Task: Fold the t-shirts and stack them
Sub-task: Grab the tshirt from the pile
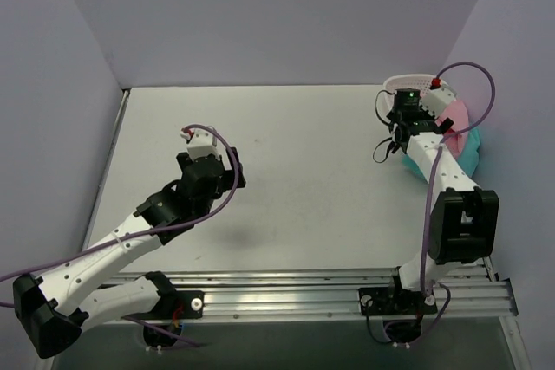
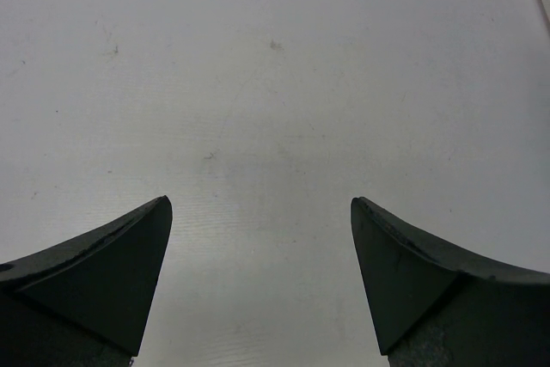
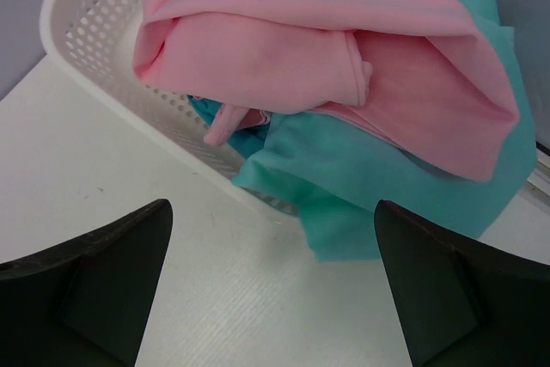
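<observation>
Two t-shirts lie bunched in a white lattice basket (image 3: pixel 90 27) at the far right of the table. The light pink t-shirt (image 3: pixel 344 49) is on top. The teal-green t-shirt (image 3: pixel 387 186) lies under it and spills over the basket's rim onto the table. In the top view the pink t-shirt (image 1: pixel 456 115) and the teal-green t-shirt (image 1: pixel 469 150) show beside my right arm. My right gripper (image 3: pixel 272 204) hangs open just short of the teal hem, holding nothing. My left gripper (image 2: pixel 260 200) is open over bare table, left of the middle (image 1: pixel 194 135).
The basket's rim (image 1: pixel 409 81) sits by the back right corner, close to the purple side wall. Purple walls close the table in on the left, back and right. A metal rail (image 1: pixel 286 288) with both arm bases runs along the near edge.
</observation>
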`<act>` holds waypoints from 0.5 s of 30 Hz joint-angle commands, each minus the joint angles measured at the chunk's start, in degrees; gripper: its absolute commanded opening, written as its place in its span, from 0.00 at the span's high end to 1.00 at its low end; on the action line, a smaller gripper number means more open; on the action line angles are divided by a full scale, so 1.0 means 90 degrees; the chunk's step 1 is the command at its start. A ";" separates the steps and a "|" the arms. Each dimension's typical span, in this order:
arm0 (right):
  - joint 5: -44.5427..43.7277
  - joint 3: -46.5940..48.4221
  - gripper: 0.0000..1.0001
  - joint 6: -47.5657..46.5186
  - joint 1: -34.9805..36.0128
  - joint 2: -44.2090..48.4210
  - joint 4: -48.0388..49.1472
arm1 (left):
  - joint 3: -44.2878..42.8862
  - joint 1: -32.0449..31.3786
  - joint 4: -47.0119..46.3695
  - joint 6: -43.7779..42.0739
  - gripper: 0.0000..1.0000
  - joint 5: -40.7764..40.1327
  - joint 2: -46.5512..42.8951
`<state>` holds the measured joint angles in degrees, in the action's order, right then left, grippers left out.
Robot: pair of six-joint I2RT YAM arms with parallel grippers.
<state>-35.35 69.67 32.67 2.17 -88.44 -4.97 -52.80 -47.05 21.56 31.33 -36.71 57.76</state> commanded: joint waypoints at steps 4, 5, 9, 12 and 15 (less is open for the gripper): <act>-0.0037 0.0783 0.00 -0.0055 -0.0495 -0.0933 0.0240 | -0.0022 -0.0017 -0.0296 0.0064 0.06 0.0095 -0.0099; 0.0108 0.0852 0.00 -0.0055 -0.0592 -0.1205 0.0269 | -0.0023 -0.0017 -0.0286 0.0064 0.06 0.0085 -0.0109; 0.0217 0.1233 0.00 0.0003 -0.0915 -0.1822 0.0250 | -0.0023 -0.0017 -0.0296 0.0044 0.06 0.0036 -0.0109; 0.0207 0.1409 0.00 -0.0006 -0.1062 -0.2067 0.0308 | 0.0016 -0.0017 -0.0335 0.0025 0.06 0.0006 -0.0070; 0.0256 0.1565 0.00 -0.0016 -0.1237 -0.2233 0.0338 | -0.0013 -0.0017 -0.0335 0.0005 0.06 0.0006 0.0047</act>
<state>-32.91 80.25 32.82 -8.16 -108.40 -2.59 -52.80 -47.09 21.15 31.31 -36.34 57.84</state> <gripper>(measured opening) 0.996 0.939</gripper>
